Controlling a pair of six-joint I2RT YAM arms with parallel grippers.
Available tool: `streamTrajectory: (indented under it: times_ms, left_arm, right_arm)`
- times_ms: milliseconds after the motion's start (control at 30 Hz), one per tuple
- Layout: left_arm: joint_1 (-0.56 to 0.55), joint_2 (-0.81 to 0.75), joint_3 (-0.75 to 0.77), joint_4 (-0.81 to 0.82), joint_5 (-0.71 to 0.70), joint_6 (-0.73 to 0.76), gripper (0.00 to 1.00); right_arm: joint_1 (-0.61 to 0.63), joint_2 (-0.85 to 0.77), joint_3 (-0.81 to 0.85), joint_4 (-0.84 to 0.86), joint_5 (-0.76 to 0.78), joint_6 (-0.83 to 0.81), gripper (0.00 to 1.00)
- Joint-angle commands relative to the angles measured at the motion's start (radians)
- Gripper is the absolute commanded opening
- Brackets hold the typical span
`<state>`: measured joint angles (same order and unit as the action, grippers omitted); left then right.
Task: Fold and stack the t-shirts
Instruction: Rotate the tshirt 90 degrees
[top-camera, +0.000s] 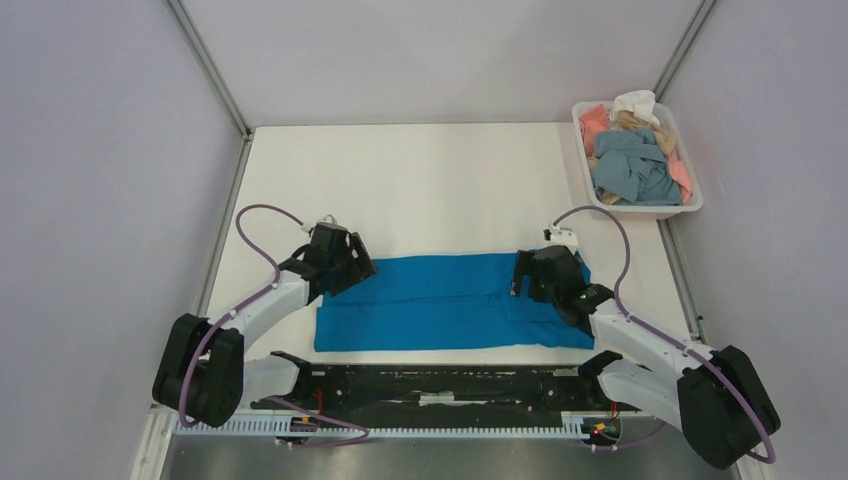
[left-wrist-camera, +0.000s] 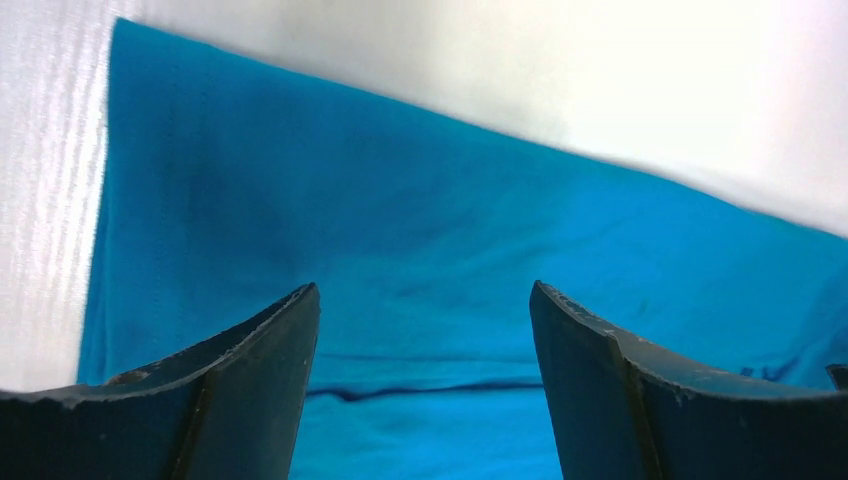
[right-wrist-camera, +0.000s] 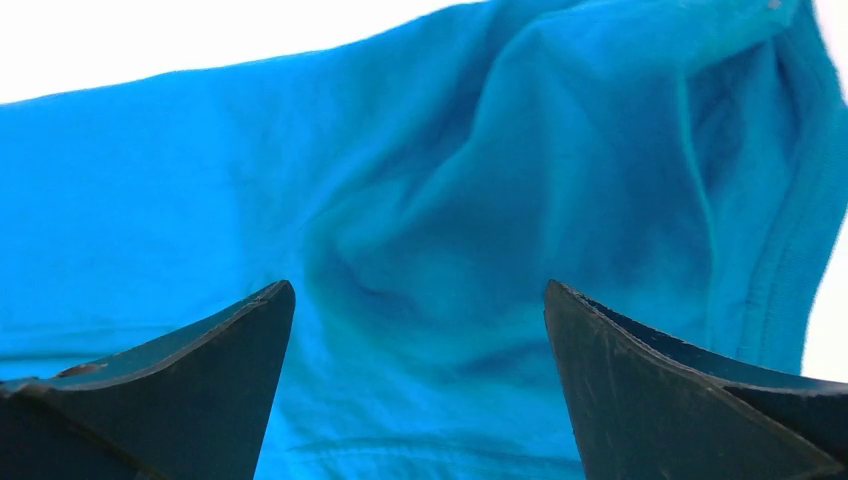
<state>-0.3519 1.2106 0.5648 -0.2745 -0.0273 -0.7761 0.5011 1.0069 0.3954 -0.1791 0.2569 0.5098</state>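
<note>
The likeliest trouble lay at the right end of the blue shirt (top-camera: 440, 305), I judged: the cloth there was rumpled into a soft hump with a hem curling beside it, so fingers closing on that spot could catch one layer only and pull the fold apart, or carry the crease into the next fold. A second risk was uneven lifting, since the two ends did not look alike, and one arm rising ahead of the other would skew the band.

The left gripper (top-camera: 352, 265) hung over the shirt's far left corner with its fingers spread and nothing between them. The right gripper (top-camera: 520, 275) was likewise spread and empty over the right end.

The shirt lay on the table (top-camera: 430, 180) near the arms, between them, as a long flat band running left to right. Its left part was smooth, with a dark fold line across it. The other shirts (top-camera: 635, 165), grey-blue, pink, tan and white, sat heaped in the white tray (top-camera: 692, 207) at the far right corner, well apart
</note>
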Motion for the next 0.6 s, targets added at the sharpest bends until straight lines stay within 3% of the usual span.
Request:
streamTrajectory:
  times_ms: [0, 100, 267, 433, 567]
  left_arm:
    - [-0.002, 0.031, 0.031, 0.035, -0.087, 0.045, 0.83]
    - [-0.001, 0.056, 0.008, 0.052, -0.093, 0.029, 0.83]
    - [-0.024, 0.078, -0.004, 0.072, -0.048, -0.002, 0.83]
    - [-0.087, 0.059, -0.012, 0.079, -0.065, -0.039, 0.83]
    - [-0.17, 0.084, -0.013, 0.063, -0.071, -0.095, 0.83]
  right_arm:
    - [-0.01, 0.029, -0.029, 0.026, 0.129, 0.062, 0.98]
    - [-0.013, 0.018, -0.088, 0.064, 0.15, 0.11, 0.98]
    - [-0.091, 0.157, -0.089, 0.223, 0.01, 0.13, 0.98]
    - [-0.153, 0.437, 0.097, 0.342, -0.081, 0.165, 0.98]
    - [-0.161, 0.701, 0.358, 0.435, -0.157, 0.181, 0.98]
